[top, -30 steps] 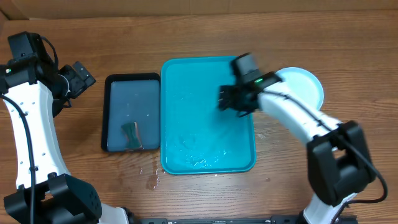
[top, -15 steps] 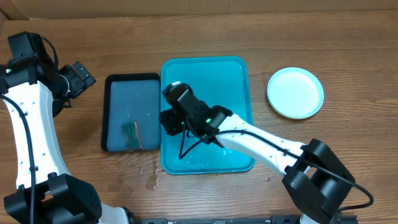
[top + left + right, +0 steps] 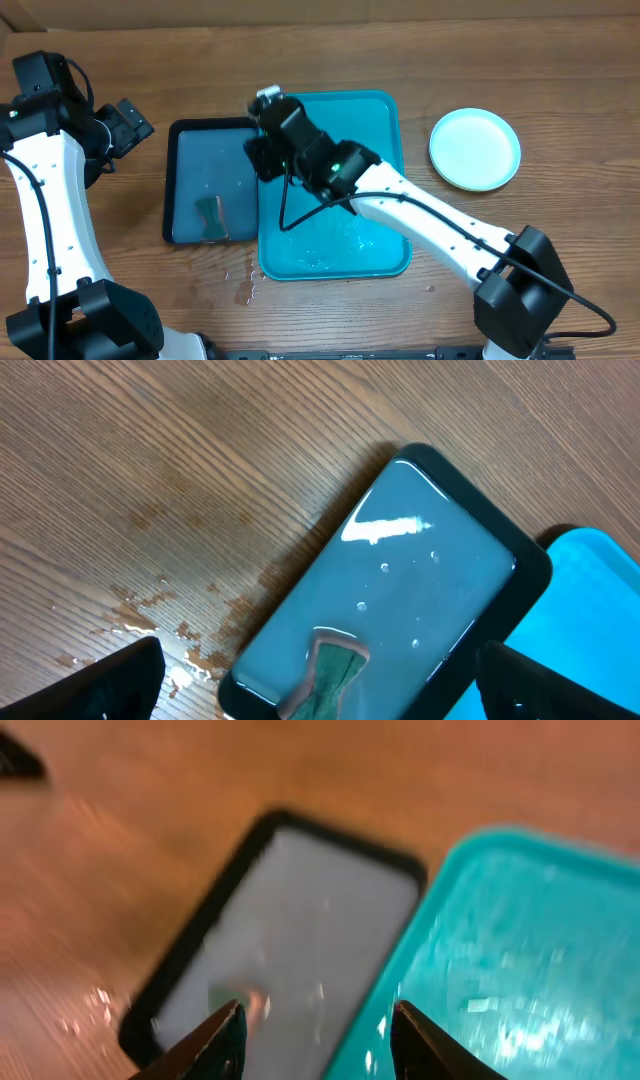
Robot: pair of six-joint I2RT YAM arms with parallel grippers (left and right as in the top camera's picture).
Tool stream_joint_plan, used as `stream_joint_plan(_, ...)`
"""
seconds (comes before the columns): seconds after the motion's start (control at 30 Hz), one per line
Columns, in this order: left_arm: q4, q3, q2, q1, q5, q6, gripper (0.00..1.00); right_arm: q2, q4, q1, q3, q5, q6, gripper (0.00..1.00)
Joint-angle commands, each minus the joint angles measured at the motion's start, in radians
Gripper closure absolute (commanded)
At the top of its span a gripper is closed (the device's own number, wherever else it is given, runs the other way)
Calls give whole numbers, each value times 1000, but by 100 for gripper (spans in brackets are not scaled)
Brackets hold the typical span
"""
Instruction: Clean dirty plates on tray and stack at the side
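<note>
The right gripper (image 3: 315, 1030) hung with jaws apart and empty over the 10 o'clock edge of the large turquoise plastic tray (image 3: 390, 130). The left gripper (image 3: 138, 120) gaped wide, holding nothing. A pale blue round plastic plate (image 3: 475, 150) lay on the table (image 3: 500, 60) at the tray's 3 o'clock.

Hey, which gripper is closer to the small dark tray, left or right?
Right. The right gripper hangs over the dark tray at its edge beside the turquoise tray; the left gripper sits apart, off the opposite upper corner.
</note>
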Motion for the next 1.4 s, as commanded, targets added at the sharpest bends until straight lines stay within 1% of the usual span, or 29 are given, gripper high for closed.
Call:
stream_joint_plan(0.0,2,18,-13,0,-6,-10,0,68,-6,-3,8,-35,-3,51)
stream_joint_plan(0.07,2,18,-13,0,-6,-10,0,104,-5,1,8,-63,1,50)
stream_joint_plan(0.17,2,18,-13,0,-6,-10,0,166,-3,12,8,-68,4,44)
stream_joint_plan(0.23,2,18,-13,0,-6,-10,0,198,0,21,8,-69,4,44)
stream_joint_plan(0.33,2,18,-13,0,-7,-10,0,206,4,26,8,-71,4,42)
stream_joint_plan(0.43,2,18,-13,0,-6,-10,0,207,4,25,8,-78,29,38)
stream_joint_plan(0.6,2,18,-13,0,-6,-10,0,192,-23,11,12,-74,30,36)
stream_joint_plan(0.77,2,18,-13,0,-6,-10,0,92,-72,-61,23,-79,30,33)
stream_joint_plan(0.87,2,18,-13,0,-6,-10,0,42,-151,-112,23,-77,25,25)
stream_joint_plan(0.97,2,18,-13,0,-6,-10,0,3,-251,-179,23,-69,25,21)
stream_joint_plan(1.03,2,18,-13,0,-6,-10,0,-10,-311,-227,23,-67,26,15)
stream_joint_plan(1.07,2,18,-13,0,-6,-10,0,-11,-347,-258,23,-68,26,14)
stream_joint_plan(1.27,2,18,-13,0,-6,-10,0,-10,-516,-401,2,-69,25,13)
stream_joint_plan(1.37,2,18,-13,0,-6,-10,0,-10,-548,-446,-21,-70,-2,14)
